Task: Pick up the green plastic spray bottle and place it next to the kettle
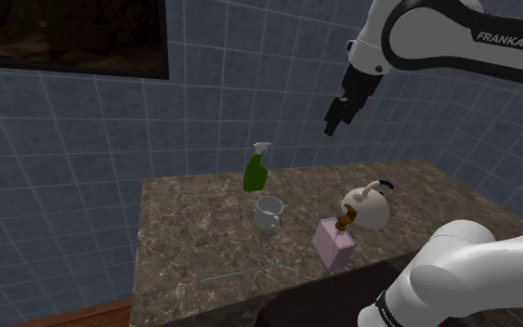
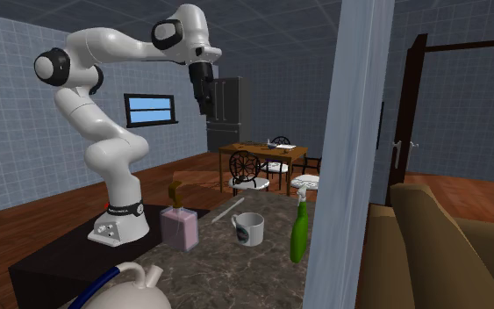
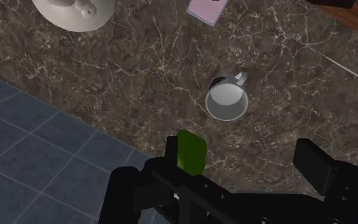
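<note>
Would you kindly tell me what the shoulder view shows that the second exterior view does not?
The shoulder view adds a dark framed panel on the tiled wall. The second exterior view adds a wooden dining table with chairs, a pale pillar and a brown sofa. Both show the green spray bottle, the mug, the pink bottle, the white kettle and the gripper high above the dark veined counter.

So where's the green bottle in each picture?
Shoulder view: the bottle stands near the counter's back edge, just behind the mug.
Second exterior view: the bottle stands right of the mug, beside the pale pillar.
Wrist view: the bottle is seen from above, between the mug and the counter's edge.
Shared landmark: the mug.
</note>
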`<state>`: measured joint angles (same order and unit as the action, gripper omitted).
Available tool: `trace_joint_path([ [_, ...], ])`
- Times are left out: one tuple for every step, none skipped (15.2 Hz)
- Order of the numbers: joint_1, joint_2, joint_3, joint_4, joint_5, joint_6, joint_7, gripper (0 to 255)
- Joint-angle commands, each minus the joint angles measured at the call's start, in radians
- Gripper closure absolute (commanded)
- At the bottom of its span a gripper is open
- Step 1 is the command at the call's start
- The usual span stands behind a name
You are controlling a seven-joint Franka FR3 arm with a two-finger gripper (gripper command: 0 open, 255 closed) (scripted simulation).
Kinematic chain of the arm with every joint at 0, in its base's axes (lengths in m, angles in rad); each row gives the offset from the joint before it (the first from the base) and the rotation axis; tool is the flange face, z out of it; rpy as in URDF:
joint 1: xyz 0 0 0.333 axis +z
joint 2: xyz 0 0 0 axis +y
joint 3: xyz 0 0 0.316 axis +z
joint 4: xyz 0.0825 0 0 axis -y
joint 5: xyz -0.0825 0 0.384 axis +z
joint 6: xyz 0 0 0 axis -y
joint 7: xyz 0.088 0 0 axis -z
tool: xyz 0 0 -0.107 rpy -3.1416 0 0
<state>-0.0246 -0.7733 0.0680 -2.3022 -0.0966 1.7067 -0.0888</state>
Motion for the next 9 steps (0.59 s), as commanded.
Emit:
trace_joint_path([
  [0.000, 0.000, 0.000, 0.000, 0.000, 0.000, 0.000, 0],
  [0.007, 0.002, -0.030, -0.026, -0.002, 0.038, -0.045, 0],
  [0.014, 0.006, -0.061, -0.049, -0.004, 0.076, -0.090, 0],
  [0.022, 0.013, -0.092, -0.069, -0.005, 0.114, -0.136, 0],
  [0.030, 0.024, -0.123, -0.087, -0.005, 0.151, -0.182, 0],
  [0.037, 0.037, -0.154, -0.102, -0.005, 0.188, -0.229, 0],
  [0.046, 0.053, -0.186, -0.115, -0.003, 0.225, -0.276, 0],
  [0.056, 0.072, -0.218, -0.125, 0.001, 0.261, -0.324, 0],
  [0.067, 0.093, -0.250, -0.132, 0.005, 0.296, -0.373, 0],
])
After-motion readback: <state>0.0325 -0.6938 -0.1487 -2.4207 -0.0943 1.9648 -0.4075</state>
